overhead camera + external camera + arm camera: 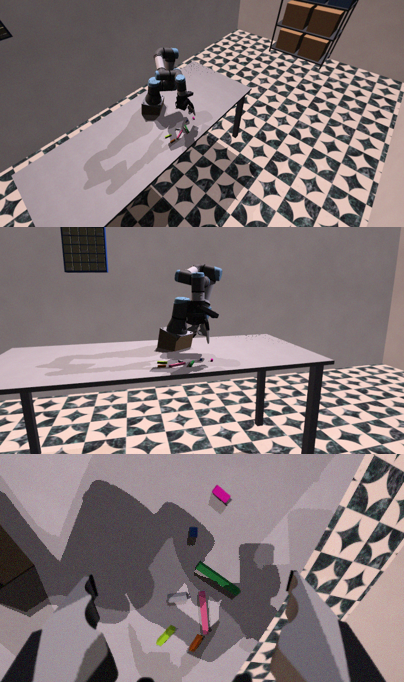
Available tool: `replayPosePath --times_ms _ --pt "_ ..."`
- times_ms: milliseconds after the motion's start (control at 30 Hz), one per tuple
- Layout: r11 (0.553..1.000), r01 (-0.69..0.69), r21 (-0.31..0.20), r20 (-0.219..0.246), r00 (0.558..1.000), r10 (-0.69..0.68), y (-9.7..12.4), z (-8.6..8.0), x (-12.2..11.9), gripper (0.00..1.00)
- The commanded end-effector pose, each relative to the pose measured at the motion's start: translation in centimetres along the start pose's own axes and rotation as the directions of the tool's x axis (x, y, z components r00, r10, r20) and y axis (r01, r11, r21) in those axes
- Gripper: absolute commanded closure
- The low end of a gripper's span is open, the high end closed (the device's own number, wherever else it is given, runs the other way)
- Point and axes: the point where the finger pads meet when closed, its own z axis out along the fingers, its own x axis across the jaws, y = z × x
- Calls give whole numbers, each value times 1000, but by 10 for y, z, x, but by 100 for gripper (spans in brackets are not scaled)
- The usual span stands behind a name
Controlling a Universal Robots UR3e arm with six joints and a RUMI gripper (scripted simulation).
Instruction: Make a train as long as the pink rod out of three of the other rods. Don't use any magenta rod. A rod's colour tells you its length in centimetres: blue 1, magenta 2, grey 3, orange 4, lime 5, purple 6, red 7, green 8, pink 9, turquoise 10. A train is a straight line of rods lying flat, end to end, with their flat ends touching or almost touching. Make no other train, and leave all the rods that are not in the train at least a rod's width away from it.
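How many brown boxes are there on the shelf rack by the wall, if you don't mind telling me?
4 in view: two side by side on the middle shelf, and two side by side on the lowest shelf. Others may be hidden behind them.
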Motion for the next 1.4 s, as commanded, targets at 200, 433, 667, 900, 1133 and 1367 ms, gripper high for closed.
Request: replayPosePath --times_ms 200,433,667,900,1133,1367 --pt "996 91 -2 -3 996 -91 5 0 0 0" --pt "983 185 -2 -2 983 -185 10 2 -2 0" --pt "945 326 -2 -1 945 -326 18 4 -4 0" --pt "915 404 -1 -1 915 -404 23 5 -5 0" --pt "846 533 -1 0 846 -533 31 7 -8 0" --pt "778 629 -1 0 778 -629 38 9 -10 0"
